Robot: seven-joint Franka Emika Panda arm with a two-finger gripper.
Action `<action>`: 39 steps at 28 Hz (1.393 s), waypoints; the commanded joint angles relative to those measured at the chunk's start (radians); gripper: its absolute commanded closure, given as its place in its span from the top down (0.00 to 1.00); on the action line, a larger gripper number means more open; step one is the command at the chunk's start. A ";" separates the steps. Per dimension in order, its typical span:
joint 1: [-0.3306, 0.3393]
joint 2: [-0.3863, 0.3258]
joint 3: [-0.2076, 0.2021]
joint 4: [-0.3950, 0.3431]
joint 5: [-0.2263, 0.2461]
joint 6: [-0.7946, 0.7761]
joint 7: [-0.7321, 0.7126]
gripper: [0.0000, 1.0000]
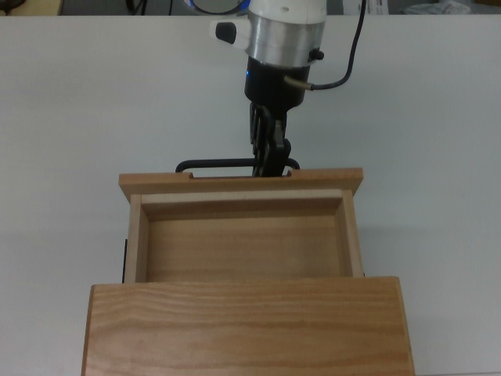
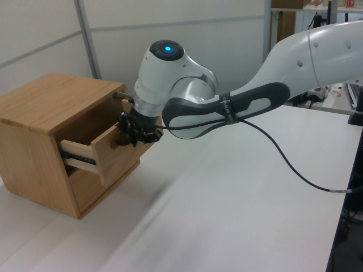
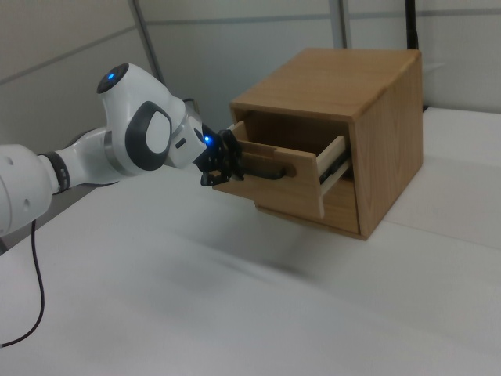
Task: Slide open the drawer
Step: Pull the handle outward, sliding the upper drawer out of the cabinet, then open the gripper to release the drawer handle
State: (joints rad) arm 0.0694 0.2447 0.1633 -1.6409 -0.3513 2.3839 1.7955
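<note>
**Drawer sticking well out of the cabinet**

The light wooden box-shaped drawer (image 1: 243,235) with the wide flat front panel is sitting pulled well out of the wooden cabinet (image 1: 246,329) with the grainy top, its bare inside showing in the top view. The black two-finger pincer (image 1: 268,160) is clamping together on the thin black metal bar handle (image 1: 215,166) at the drawer's front. The cabinet is resting on the plain white surface (image 1: 94,110), and the white arm (image 2: 187,96) is reaching in across it.
</note>
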 commanded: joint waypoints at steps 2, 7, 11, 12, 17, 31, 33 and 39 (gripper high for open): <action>-0.010 -0.166 0.009 -0.140 0.000 -0.025 -0.019 0.00; -0.010 -0.203 0.009 -0.178 0.002 -0.026 -0.025 0.00; -0.008 -0.239 0.007 -0.217 0.003 -0.028 -0.027 0.00; -0.008 -0.245 0.007 -0.226 0.003 -0.031 -0.027 0.00; -0.003 -0.275 0.007 -0.264 0.011 -0.046 -0.041 0.00; 0.020 -0.366 0.007 -0.375 0.083 -0.129 -0.059 0.00; 0.023 -0.377 0.007 -0.375 0.092 -0.162 -0.061 0.00; 0.039 -0.397 0.005 -0.384 0.117 -0.189 -0.079 0.09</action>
State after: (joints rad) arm 0.0810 -0.0670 0.1717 -1.9773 -0.2704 2.3153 1.7890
